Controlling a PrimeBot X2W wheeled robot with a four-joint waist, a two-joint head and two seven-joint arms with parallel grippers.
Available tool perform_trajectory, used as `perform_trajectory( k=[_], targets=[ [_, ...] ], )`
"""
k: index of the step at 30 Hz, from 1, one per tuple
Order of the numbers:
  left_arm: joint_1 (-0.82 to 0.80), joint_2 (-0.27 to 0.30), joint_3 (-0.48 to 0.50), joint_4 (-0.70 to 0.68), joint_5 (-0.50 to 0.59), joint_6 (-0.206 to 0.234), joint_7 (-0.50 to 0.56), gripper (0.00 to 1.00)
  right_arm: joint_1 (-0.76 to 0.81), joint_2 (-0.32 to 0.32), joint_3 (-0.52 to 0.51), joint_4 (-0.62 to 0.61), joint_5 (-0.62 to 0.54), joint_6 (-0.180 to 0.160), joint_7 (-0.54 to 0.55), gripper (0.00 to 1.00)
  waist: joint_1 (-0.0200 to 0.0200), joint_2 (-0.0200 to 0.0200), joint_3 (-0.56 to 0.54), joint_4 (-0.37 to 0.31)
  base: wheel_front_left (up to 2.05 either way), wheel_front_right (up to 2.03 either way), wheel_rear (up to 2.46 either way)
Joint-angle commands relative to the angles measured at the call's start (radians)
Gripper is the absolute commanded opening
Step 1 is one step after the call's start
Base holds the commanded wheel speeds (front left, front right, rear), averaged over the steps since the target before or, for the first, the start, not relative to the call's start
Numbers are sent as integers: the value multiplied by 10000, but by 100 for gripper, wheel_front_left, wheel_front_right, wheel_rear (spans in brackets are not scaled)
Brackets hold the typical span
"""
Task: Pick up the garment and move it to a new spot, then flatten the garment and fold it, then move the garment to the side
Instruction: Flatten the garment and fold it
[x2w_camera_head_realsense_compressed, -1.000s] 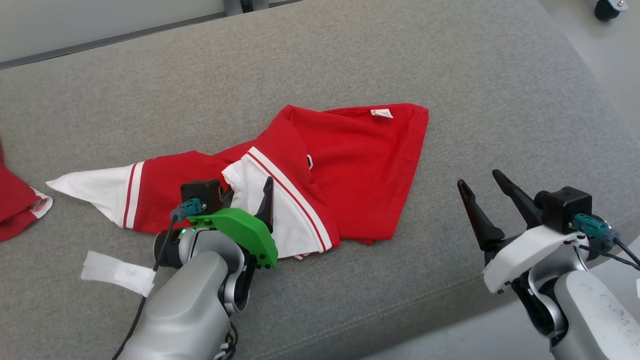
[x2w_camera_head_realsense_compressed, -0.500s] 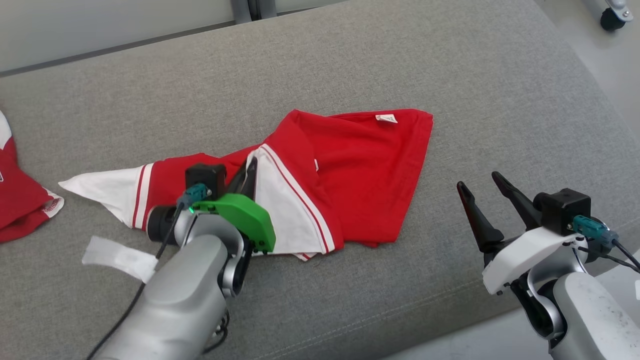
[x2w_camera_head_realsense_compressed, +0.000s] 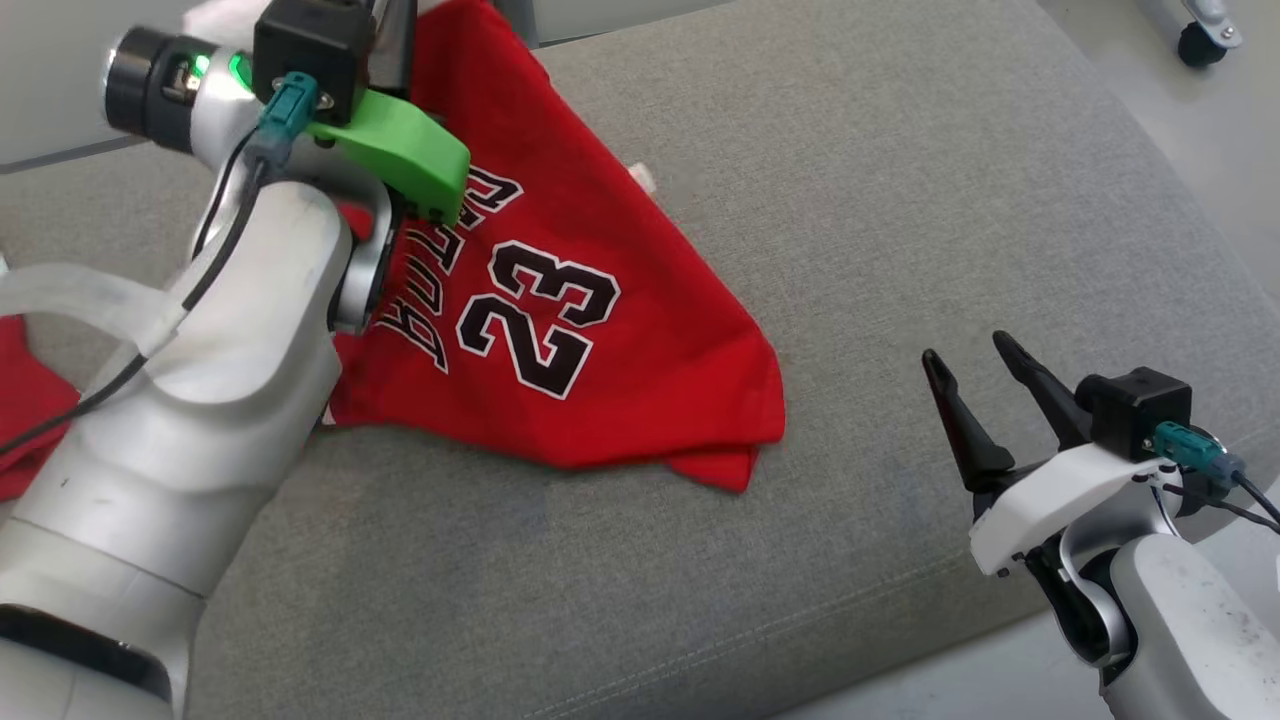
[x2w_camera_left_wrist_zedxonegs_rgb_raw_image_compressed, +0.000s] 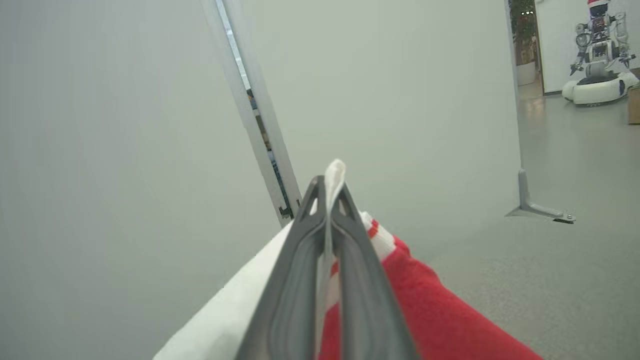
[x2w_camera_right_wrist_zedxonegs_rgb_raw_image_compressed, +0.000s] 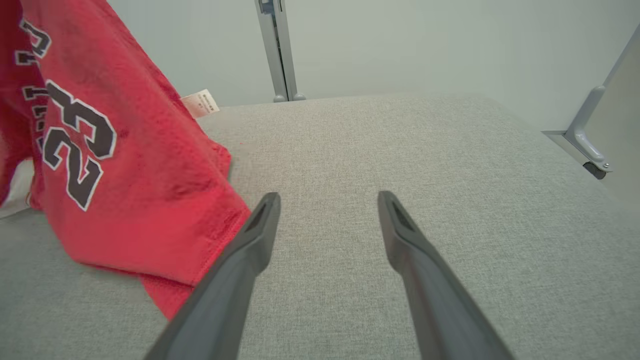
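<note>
garment (x2w_camera_head_realsense_compressed: 560, 330) hangs from the left pincer (x2w_camera_left_wrist_zedxonegs_rgb_raw_image_compressed: 327, 185) — clamped on its white edge — right pincer (x2w_camera_head_realsense_compressed: 965, 352) apart, near its hem.

Work surface: grey woven cushion (x2w_camera_head_realsense_compressed: 900, 200), stitched seam (x2w_camera_head_realsense_compressed: 760, 625) along the near edge, rounded corners. Behind it: plain pale grey-green partition panels (x2w_camera_left_wrist_zedxonegs_rgb_raw_image_compressed: 400, 75), joined at a metal post (x2w_camera_right_wrist_zedxonegs_rgb_raw_image_compressed: 276, 50) with a narrow gap. Panel end stands on a metal foot (x2w_camera_left_wrist_zedxonegs_rgb_raw_image_compressed: 542, 210). Floor (x2w_camera_left_wrist_zedxonegs_rgb_raw_image_compressed: 575, 160) smooth grey, slightly glossy, with reflections at the far end. Caster (x2w_camera_head_realsense_compressed: 1195, 40) on the floor past the cushion's far right corner. Beyond the panel end, open room: white wall, potted plant (x2w_camera_left_wrist_zedxonegs_rgb_raw_image_compressed: 522, 30), another robot (x2w_camera_left_wrist_zedxonegs_rgb_raw_image_compressed: 600, 55) on a white base, well apart. Light even and soft.
</note>
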Motion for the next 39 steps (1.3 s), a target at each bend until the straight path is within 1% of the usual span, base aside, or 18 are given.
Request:
perform_trajectory(
  k=[1, 3, 5, 7, 12, 13, 18, 22, 24, 29, 30, 34, 36, 37, 38, 39],
  targets=[
    [152, 231, 65, -571, 373, 104, -20, 0, 104, 14, -106, 21, -47, -11, -78, 100, 0, -1, -26, 112, 0, 0, 0],
    [778, 414, 125, -1517, 748, 150, -12, 0, 244, 41, -271, 47, -72, -11, -130, 100, 0, -1, -73, 242, 0, 0, 0],
    [1663, 588, 134, -2330, 859, 134, -12, 0, 381, 71, -425, 58, -97, -11, -168, 100, 0, -1, -102, 407, 0, 0, 0],
    [2623, 745, 130, -2865, 853, 215, -14, 0, 519, 85, -532, 62, -112, -11, -159, 100, 0, -1, -125, 576, 0, 0, 0],
    [5086, 983, 467, -3711, 666, 736, -15, 0, 769, 73, -639, -29, -157, -11, -44, 100, 0, -1, -138, 933, 0, 0, 0],
    [5086, 983, 467, -3711, 666, 736, -15, 0, 769, 73, -639, -29, -157, -11, -44, 100, 0, -1, -138, 933, 0, 0, 0],
    [7122, 937, 1171, -4779, 822, 1353, -15, 0, 919, 70, -620, -79, -152, -11, 45, 100, 0, -1, -202, 1269, 0, 0, 0],
    [8506, 988, 1654, -5412, 1063, 1720, -16, 0, 1039, 34, -558, -68, -93, -11, 132, 100, 0, -1, -293, 1567, 0, 0, 0],
    [9410, 1066, 2029, -5531, 1060, 1953, -16, 0, 1006, -23, -547, -44, -46, -11, 237, 100, 0, -1, -346, 1803, 0, 0, 0],
    [10177, 1167, 2653, -4981, 1011, 2069, -16, 0, 915, -54, -401, 40, -3, -12, 437, 100, 0, -1, -472, 2104, 0, 0, 0],
    [10273, 1108, 2766, -4815, 915, 2050, -16, 0, 874, -67, -358, 48, 36, -11, 485, 100, 0, -1, -481, 2153, 0, 0, 0],
    [10358, 897, 2963, -4051, 790, 1738, -16, 0, 622, -230, -160, 124, 120, -11, 618, 100, 0, -1, -533, 2334, 0, 0, 0],
    [10204, 641, 2972, -3733, 759, 1540, -16, 0, 331, -395, -24, 139, 129, -11, 748, 100, 0, -1, -537, 2438, 0, 0, 0],
    [10122, 517, 2925, -3565, 744, 1408, -16, 27, 162, -493, 64, 147, 149, -11, 834, 100, 0, -1, -542, 2501, 0, 0, 0],
    [9996, 381, 2915, -3476, 755, 1316, -16, 44, -23, -596, 168, 149, 162, -11, 961, 100, 0, -1, -548, 2574, 0, 0, 0],
    [9904, 259, 2918, -3376, 778, 1220, -16, 98, -235, -712, 328, 136, 164, -11, 1116, 100, 0, -1, -554, 2651, 0, 0, 0]
  ],
)
